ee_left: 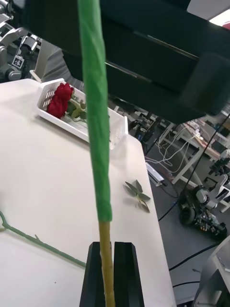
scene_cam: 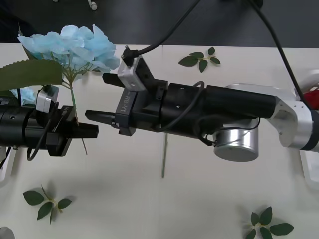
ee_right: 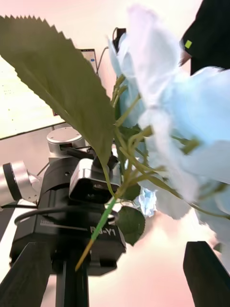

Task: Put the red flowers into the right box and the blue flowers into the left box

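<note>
My left gripper (scene_cam: 79,130) is shut on the green stem of a blue flower (scene_cam: 75,45) and holds it upright above the table's left side. In the left wrist view the fingers (ee_left: 125,276) pinch the stem's yellowish lower end. My right gripper (scene_cam: 102,97) is open, its fingertips just right of that stem and apart from it. From the right wrist the blue flower (ee_right: 191,120) and its big leaf (ee_right: 62,86) loom close, with the left gripper (ee_right: 91,230) behind. Red flowers (ee_left: 60,100) lie in the right box (ee_left: 81,129). The left box (scene_cam: 3,172) shows at the left edge.
Another pale blue cluster (scene_cam: 27,94) peeks out behind the left arm. Loose leaf sprigs lie at the back (scene_cam: 199,59), front left (scene_cam: 47,201) and front right (scene_cam: 266,224). A flower lies on the table under the right arm, its head hidden and its thin stem showing.
</note>
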